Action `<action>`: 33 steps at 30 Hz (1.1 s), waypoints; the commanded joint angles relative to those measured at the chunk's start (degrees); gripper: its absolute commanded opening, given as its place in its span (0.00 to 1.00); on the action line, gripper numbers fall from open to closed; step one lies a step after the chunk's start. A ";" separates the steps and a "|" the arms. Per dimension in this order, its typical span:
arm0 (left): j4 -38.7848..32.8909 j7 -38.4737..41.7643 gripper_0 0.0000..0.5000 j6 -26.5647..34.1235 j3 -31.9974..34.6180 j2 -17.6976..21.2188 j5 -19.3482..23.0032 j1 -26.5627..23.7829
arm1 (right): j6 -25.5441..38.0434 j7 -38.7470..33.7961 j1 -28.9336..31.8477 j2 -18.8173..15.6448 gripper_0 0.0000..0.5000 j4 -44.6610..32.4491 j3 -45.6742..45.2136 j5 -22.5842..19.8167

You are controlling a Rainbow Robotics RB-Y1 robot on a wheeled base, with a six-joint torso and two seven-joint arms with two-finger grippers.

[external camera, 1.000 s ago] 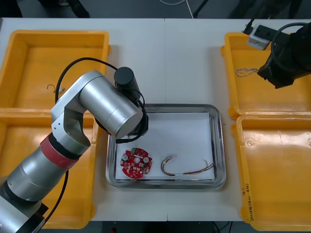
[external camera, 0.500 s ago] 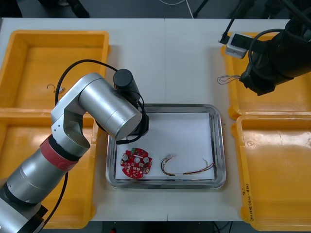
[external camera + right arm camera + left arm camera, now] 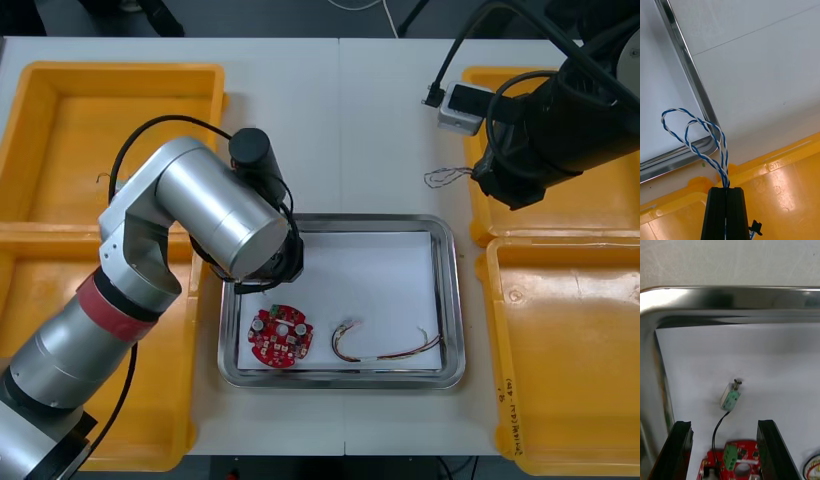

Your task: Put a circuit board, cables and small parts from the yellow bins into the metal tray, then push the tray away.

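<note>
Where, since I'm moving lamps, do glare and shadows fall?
Left wrist view: glare streaks the metal tray beyond the open left pincer; the small part casts a shadow. Right wrist view: its corner gleams past the right pincer gripping the cable.

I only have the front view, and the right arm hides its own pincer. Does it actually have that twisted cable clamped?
Observer: Yes. In the right wrist view the right pincer is shut on the blue and white cable, whose loops stick out past the fingertips.
Operator: What does that camera see beyond the loops?
Observer: A corner of the metal tray and bare table, with the yellow bin close by the fingers.
Operator: And the left pincer, under its arm?
Observer: The left pincer is open over the tray's white inside, with the red circuit board between its fingers and a small green part on a black wire just beyond.
</note>
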 commanded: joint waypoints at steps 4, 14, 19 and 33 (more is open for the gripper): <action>-5.52 5.55 1.00 7.42 7.01 3.72 6.06 -6.51 | 0.24 -2.67 0.05 -2.06 0.00 -3.09 3.92 -0.23; -7.02 3.53 1.00 10.10 14.31 10.84 14.67 -9.93 | 0.24 -4.78 -0.39 -1.97 0.00 -3.09 10.34 -0.49; -6.75 0.01 1.00 10.10 17.82 14.53 18.01 -10.90 | -1.83 -9.87 -0.74 -1.18 0.00 -3.27 15.09 0.03; 3.09 -12.91 1.00 10.10 25.21 19.98 21.18 -14.68 | -5.78 -13.92 -1.88 3.83 0.00 -1.16 25.98 4.87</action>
